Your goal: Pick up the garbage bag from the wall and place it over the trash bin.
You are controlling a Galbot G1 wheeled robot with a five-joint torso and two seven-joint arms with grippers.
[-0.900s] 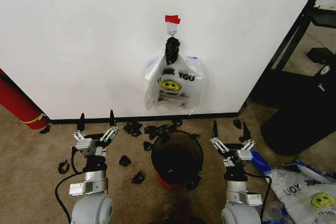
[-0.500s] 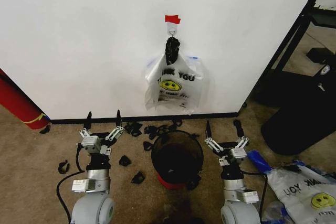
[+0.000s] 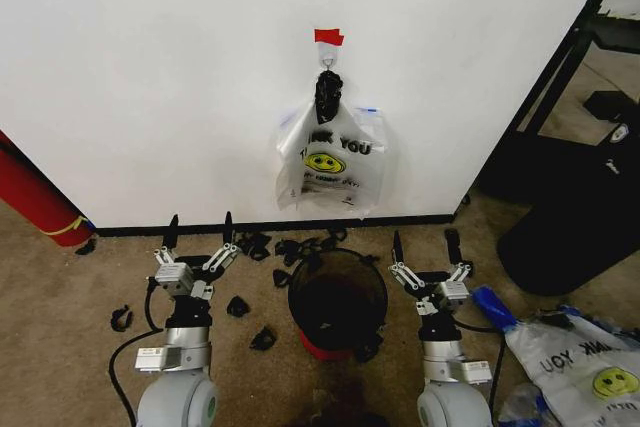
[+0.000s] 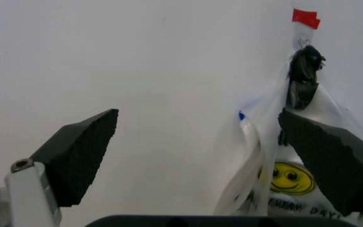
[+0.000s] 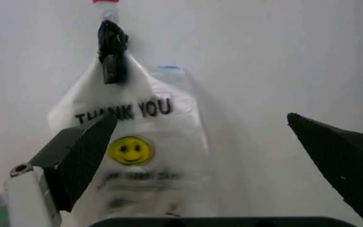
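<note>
- Flanking the trash bin on the brown carpet, the left gripper and right gripper both point toward the wall, jaws spread wide apart and empty.
- Small black scraps lie scattered on the carpet around the bin and along the black baseboard.
- Above and behind the bin, the garbage bag hangs flat against the wall from a hook under a piece of red tape.
- Another printed bag lies on the floor at the robot's right.
</note>
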